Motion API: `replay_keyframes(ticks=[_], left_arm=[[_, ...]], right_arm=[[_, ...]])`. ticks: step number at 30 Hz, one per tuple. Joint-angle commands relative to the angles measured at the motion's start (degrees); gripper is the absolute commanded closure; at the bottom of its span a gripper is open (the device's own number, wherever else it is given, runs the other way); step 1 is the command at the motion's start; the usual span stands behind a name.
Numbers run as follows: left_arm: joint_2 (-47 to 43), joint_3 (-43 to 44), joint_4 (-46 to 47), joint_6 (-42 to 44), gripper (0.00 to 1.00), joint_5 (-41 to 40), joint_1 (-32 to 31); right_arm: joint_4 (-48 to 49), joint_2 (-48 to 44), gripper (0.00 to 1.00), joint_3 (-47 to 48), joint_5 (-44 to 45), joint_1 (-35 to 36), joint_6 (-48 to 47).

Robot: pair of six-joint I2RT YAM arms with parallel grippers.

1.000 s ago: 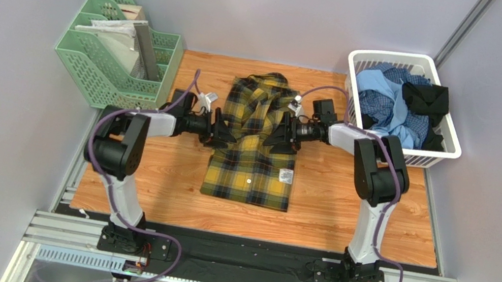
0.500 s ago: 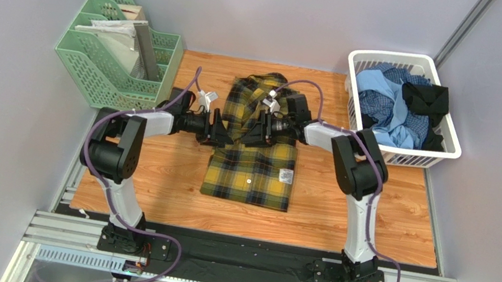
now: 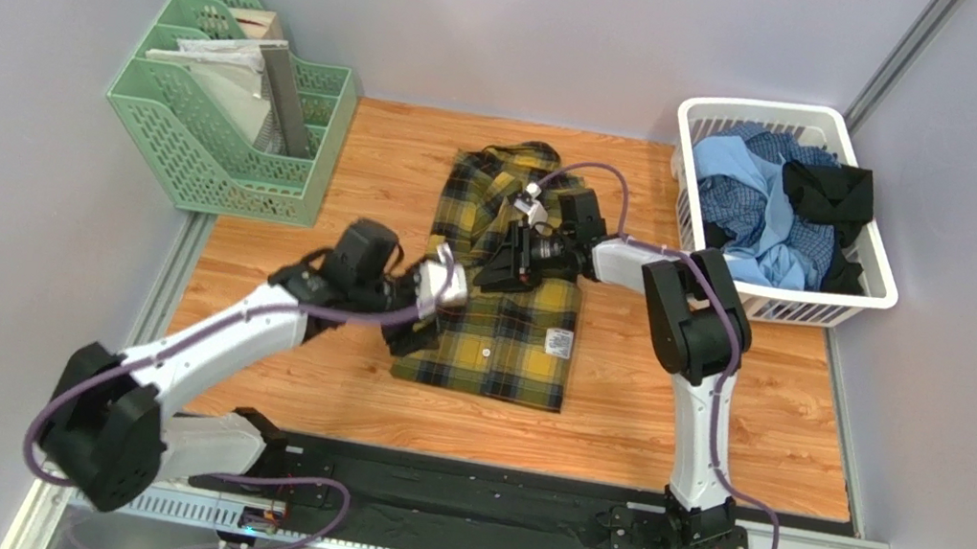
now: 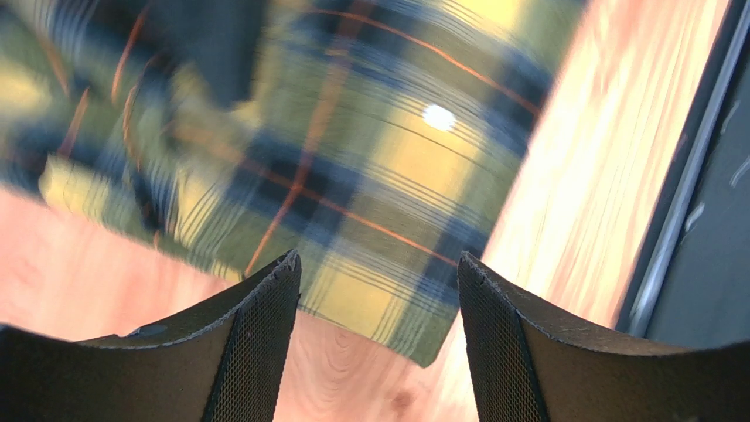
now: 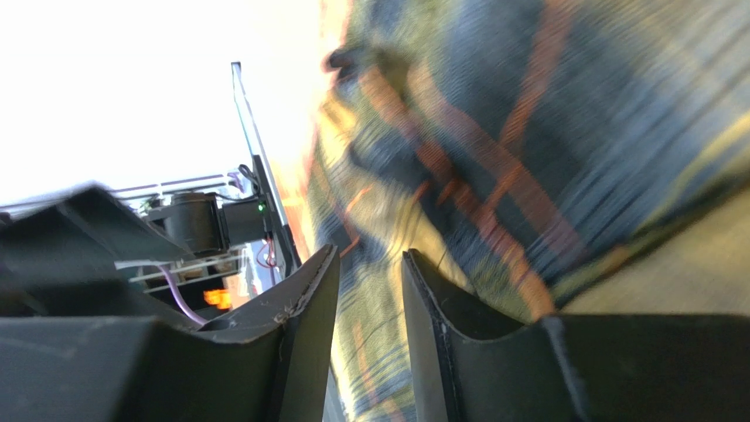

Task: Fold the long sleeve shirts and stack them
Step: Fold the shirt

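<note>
The mustard-yellow and black plaid shirt (image 3: 492, 341) lies part-folded in the middle of the wooden table, collar at the far end. My left gripper (image 3: 417, 322) hovers open and empty over the shirt's near left corner; the left wrist view shows that corner (image 4: 396, 158) between and beyond the open gripper (image 4: 378, 268). My right gripper (image 3: 499, 265) rests low on the shirt's middle. In the right wrist view its jaws (image 5: 370, 255) stand a narrow gap apart with plaid cloth (image 5: 528, 132) in the gap. Other shirts (image 3: 753, 198), light blue, blue-checked and black, fill the basket.
A white laundry basket (image 3: 689, 119) stands at the far right corner. A green file rack (image 3: 203, 130) with papers stands at the far left. Bare wood table (image 3: 719, 426) lies around the shirt. Black rails run along the near edge.
My right gripper moved in over the shirt's middle and stopped there. My left arm let go at the shirt's left edge and swung back toward the near left corner.
</note>
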Motion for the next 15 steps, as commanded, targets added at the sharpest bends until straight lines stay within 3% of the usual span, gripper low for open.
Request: replay_keyframes(ticks=[1,4,8,15], left_arm=[[-8.91,-11.86,3.94,21.84,0.28,-20.33,-13.46],[-7.97,-14.96,10.89,21.85,0.30,-25.02,-22.51],[-0.16,-16.37,21.42,22.02,0.33,-32.23,-32.79],[8.82,-16.64,27.16,28.34,0.34,-37.33,-38.70]], right_arm=[[-12.15,-11.16,0.61,1.59,4.09,-0.12,-12.83],[-20.00,-8.03,0.71,4.75,7.43,-0.12,-23.64],[-26.97,-1.34,0.78,9.68,10.59,-0.21,-28.09],[-28.11,4.64,0.81,11.88,12.18,-0.21,-27.65]])
